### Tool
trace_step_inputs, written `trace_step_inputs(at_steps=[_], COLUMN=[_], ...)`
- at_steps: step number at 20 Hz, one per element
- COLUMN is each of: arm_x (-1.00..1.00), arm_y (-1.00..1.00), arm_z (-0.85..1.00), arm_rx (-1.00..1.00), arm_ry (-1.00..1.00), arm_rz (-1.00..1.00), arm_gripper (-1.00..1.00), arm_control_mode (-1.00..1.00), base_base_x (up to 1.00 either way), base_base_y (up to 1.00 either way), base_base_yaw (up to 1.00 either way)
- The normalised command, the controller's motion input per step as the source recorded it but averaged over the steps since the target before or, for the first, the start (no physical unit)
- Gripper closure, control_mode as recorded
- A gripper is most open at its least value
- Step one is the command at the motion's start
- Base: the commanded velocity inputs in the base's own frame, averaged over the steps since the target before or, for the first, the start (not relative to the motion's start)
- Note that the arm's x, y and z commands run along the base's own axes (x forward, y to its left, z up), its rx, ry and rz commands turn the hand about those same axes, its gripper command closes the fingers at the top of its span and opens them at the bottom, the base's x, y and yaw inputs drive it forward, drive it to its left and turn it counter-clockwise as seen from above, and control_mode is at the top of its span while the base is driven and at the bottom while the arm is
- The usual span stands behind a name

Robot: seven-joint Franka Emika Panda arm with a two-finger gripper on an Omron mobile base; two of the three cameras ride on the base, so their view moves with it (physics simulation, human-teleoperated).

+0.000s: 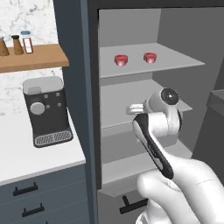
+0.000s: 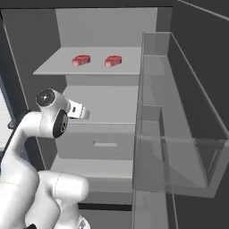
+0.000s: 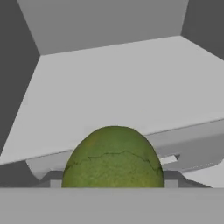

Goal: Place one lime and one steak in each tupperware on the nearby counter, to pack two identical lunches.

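Filling the hand view's lower centre, a green lime (image 3: pixel 113 157) sits right at the fingers, apparently held for carrying out, though I cannot tell their grip. Two steaks (image 1: pixel 121 60) wait on the fridge's upper shelf (image 1: pixel 175 59), with open room around them.

My arm rises from the base, bends at the elbow and reaches forward, wrist tilted down, hand pointing forward and downward. In the hand view a lime (image 3: pixel 113 157) sits low and close, right where the fingertips are (the tips themselves show on either side of it), but I can't say whether the jaws are clamped.
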Motion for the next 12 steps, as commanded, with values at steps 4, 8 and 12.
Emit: trace_step_inputs(at_steps=[4, 8, 12], arm_x=[-1.0, -0.25, 0.0], arm_y=[-0.23, -0.02, 0.0], arm_z=[0.23, 0.0, 0.0], arm_rx=[0.0, 0.0, 0.0], arm_ry=[0.48, 0.1, 0.0], arm_rz=[-0.02, 0.0, 0.0], arm_gripper=[1.0, 1.0, 1.0], arm_control_mode=[-1.0, 1.0, 1.0], base_base_x=[0.0, -0.75, -0.77], base_base_y=[0.0, 0.12, 1.0], base_base_yaw=[0.0, 0.06, 0.32])
